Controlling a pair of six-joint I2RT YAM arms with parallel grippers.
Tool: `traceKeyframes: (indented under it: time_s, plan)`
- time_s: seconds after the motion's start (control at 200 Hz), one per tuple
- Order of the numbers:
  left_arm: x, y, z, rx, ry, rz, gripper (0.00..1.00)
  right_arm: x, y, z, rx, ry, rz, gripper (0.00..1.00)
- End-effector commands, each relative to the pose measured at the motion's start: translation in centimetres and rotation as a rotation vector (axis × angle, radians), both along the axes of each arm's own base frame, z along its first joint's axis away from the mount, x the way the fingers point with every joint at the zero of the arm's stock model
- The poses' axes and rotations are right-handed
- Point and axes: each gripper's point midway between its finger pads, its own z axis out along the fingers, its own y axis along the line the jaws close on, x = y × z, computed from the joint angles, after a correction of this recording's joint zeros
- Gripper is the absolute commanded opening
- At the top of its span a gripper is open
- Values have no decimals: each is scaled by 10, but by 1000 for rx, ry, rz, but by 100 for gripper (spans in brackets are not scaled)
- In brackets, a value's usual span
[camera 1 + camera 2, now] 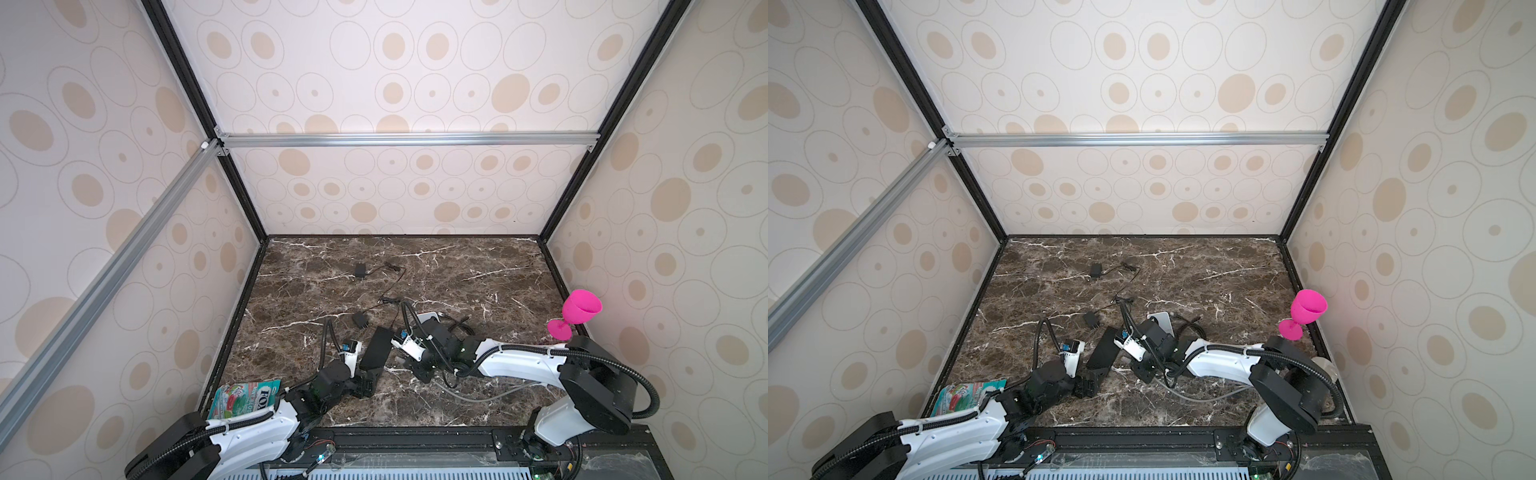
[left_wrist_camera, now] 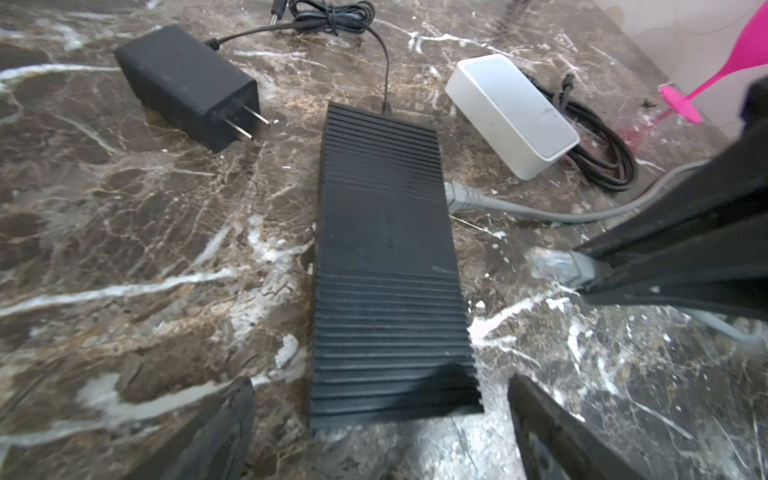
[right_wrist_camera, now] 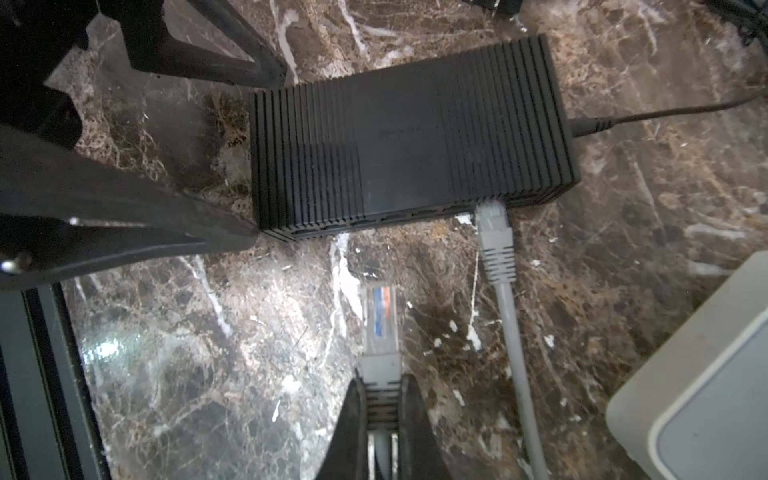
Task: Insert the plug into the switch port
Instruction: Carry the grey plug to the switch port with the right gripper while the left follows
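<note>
- The switch [image 2: 386,270], a black ribbed box, lies on the marble table [image 1: 478,270] towards the near edge, about mid-width, with its port side facing right.
- The left gripper [image 2: 380,384] stands with its jaws wide, one finger on each side of the switch's near end. It holds nothing, and the left wrist view shows marble between each finger and the box.
- The right gripper [image 3: 382,386] is pinched narrowly on the grey boot of the plug [image 3: 379,316], just right of the switch.
- The plug's clear tip points at the port side, with bare marble between them, so it is not in a port.
- A second grey cable [image 3: 496,245] sits in a port farther along that side.
- A white box [image 2: 511,112] lies right of the switch's far end, and a black power adapter [image 2: 187,83] lies left of it.
</note>
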Motion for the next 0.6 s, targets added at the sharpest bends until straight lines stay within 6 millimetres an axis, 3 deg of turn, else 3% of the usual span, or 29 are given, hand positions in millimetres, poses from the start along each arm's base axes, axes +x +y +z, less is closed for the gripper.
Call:
traceKeyframes:
  time_s: [0.0,0.195,0.595]
  plan:
    - [5,-4,25,-67,-123,5,92,2,3,8,22,-20,21,0]
    - [6,-3,28,-38,-162,19,91,2,1,7,29,-31,16,0]
    - [5,-10,-3,116,-96,16,87,4,-13,5,10,-64,-29,0]
